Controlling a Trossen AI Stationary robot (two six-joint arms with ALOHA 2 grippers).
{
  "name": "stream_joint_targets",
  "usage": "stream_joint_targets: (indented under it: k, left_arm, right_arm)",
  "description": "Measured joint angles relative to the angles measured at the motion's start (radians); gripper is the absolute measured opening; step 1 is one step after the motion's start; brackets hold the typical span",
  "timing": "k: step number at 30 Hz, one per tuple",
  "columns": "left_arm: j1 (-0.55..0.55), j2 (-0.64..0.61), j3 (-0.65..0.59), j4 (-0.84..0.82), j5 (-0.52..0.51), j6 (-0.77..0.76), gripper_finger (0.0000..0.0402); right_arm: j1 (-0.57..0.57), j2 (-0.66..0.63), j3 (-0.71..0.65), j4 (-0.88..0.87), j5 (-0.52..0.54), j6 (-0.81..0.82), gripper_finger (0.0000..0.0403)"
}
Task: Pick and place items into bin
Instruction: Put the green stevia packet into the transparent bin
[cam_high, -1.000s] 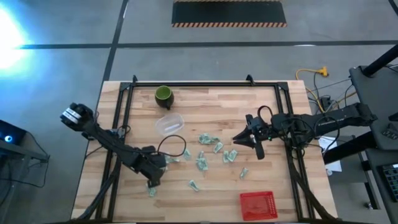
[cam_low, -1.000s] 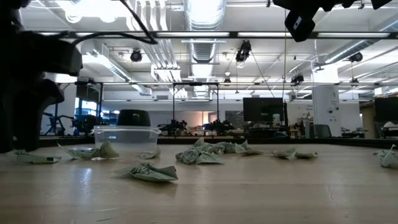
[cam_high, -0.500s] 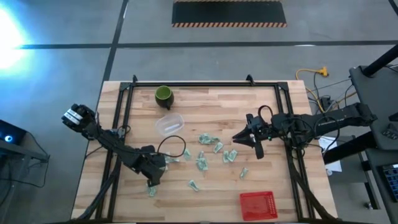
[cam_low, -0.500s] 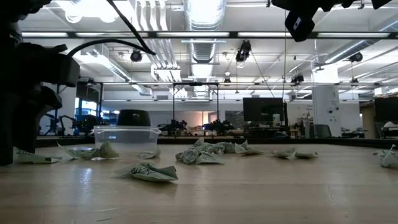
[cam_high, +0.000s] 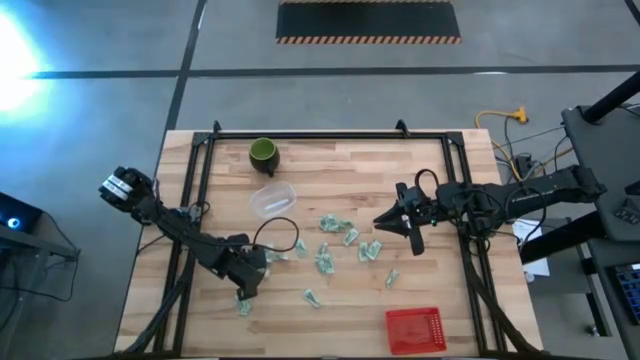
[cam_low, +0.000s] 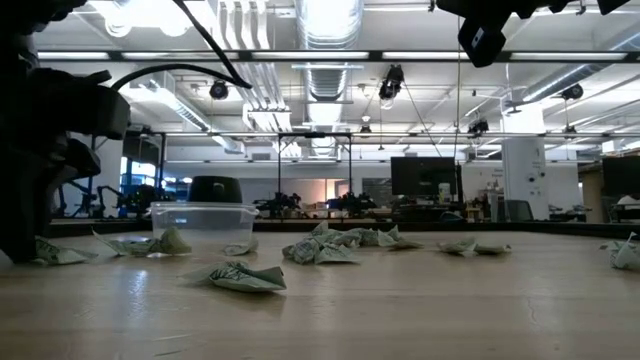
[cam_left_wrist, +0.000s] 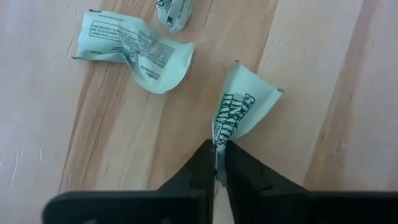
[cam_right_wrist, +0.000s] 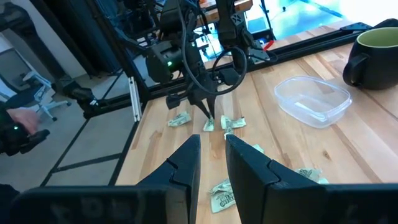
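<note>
Down at the near left of the bench, my left claw is pinched shut on one packet, with another packet just beside it. My right claw hovers slightly open over the scattered packets, well to the right of the clear tub.

Bare table lies open around my clear bin; the green cup stands just behind it, scattered packets crowd the centre.
</note>
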Motion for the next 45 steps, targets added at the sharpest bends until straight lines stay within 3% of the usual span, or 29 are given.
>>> stream_joint_targets:
  k: [8, 17, 22, 33, 38, 45]
  left_arm:
    - [0.002, -0.083, 0.034, 0.001, -0.036, 0.004, 0.0003]
    - [0.057, -0.238, 0.048, -0.078, -0.409, 0.0, 0.0003]
    - [0.178, -0.295, 0.043, -0.19, -0.52, 0.001, 0.0003]
    - [0.458, -0.238, 0.045, -0.217, -0.503, 0.217, 0.0004]
    - [0.522, -0.192, 0.043, -0.148, -0.384, 0.355, 0.0004]
    - [0.542, -0.134, 0.064, -0.118, -0.41, 0.373, 0.0046]
  right_arm:
    - [0.0, 0.0, 0.0, -0.001, 0.002, -0.001, 0.0068]
    - [0.0, 0.0, 0.0, -0.002, 0.027, -0.004, 0.0068]
    - [0.0, 0.0, 0.0, -0.002, 0.031, 0.0, 0.0068]
    - [0.0, 0.0, -0.008, -0.002, 0.053, 0.044, 0.0068]
    - [0.002, 0.0, -0.023, 0.0, 0.053, 0.066, 0.0068]
    - [0.002, 0.0, -0.056, 0.0, 0.053, 0.107, 0.0068]
